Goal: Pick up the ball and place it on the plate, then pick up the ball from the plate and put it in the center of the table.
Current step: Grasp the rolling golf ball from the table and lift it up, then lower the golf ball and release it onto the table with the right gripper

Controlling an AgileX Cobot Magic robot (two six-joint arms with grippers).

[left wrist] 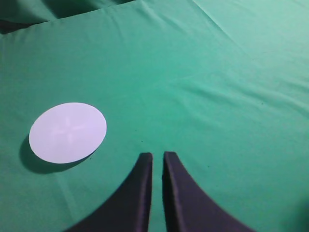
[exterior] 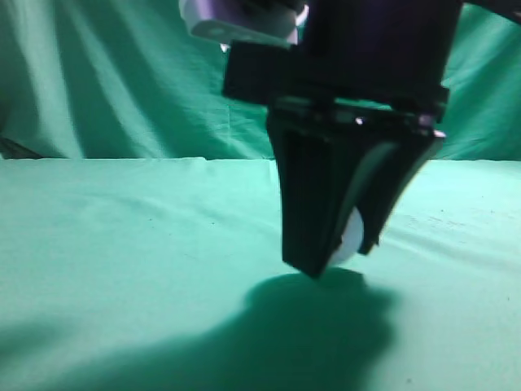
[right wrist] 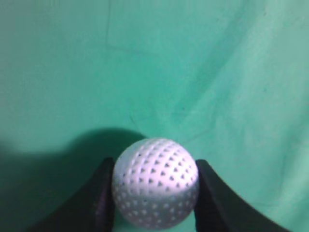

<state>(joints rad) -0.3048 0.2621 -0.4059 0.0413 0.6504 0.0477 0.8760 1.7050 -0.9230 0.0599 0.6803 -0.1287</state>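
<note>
Right gripper [right wrist: 155, 193] has its jaws clamped on the dimpled white ball [right wrist: 155, 188], just above the green table [exterior: 122, 244]. Left gripper [left wrist: 157, 162] jaws together, near the bare white plate [left wrist: 67, 132].

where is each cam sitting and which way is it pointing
Exterior view: low, near table height, looking along the green cloth toward the backdrop; the right pincer fills the middle.
Left wrist view: on the left arm, looking down at a slant over the cloth at the empty white plate; the left pincer, nearly closed, shows at the bottom.
Right wrist view: on the right arm, looking down past its fingers at the ball held between them.
Shared: exterior and right wrist views both show the ball.
</note>
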